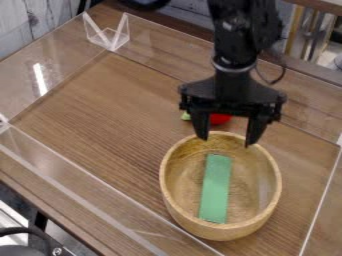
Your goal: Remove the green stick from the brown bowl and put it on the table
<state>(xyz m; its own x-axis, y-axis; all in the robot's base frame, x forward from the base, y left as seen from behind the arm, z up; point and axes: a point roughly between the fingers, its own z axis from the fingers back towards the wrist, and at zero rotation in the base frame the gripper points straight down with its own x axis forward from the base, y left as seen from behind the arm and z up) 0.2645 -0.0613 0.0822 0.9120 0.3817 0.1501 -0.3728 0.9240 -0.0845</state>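
A flat green stick (217, 187) lies lengthwise inside the brown wooden bowl (178, 189) at the front right of the table. My black gripper (230, 129) points down just above the bowl's far rim, open, with nothing between its fingers. Its left finger (203, 124) and right finger (258, 129) straddle the space over the stick's far end. The stick is untouched.
A red ball-like toy (222, 119) with a green tip sits just behind the bowl, mostly hidden by my gripper. Clear acrylic walls (54, 70) ring the wooden table (94, 120). A small clear stand (107, 34) is at the back left.
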